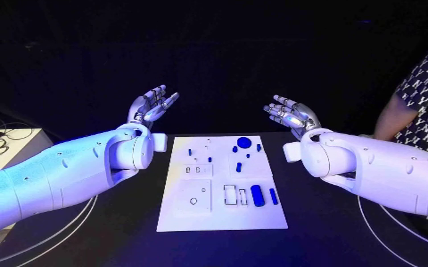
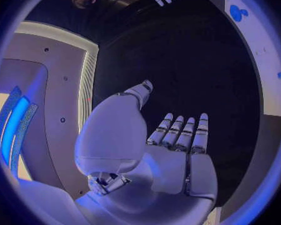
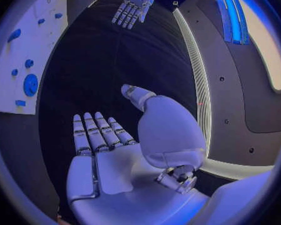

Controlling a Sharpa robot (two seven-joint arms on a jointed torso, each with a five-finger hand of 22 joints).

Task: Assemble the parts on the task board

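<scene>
Head view: white task board [image 1: 179, 214] on black table [image 1: 107, 242].

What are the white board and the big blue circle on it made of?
The task board looks like matte white plastic or painted sheet: flat, no shine. The blue round part looks like smooth moulded plastic, evenly coloured. Neither can be told for sure.

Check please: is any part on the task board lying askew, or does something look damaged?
Nothing stands out. The task board lies flat on the table, the blue parts rest on it in order, and both the left hand and right hand are raised, holding nothing.
</scene>
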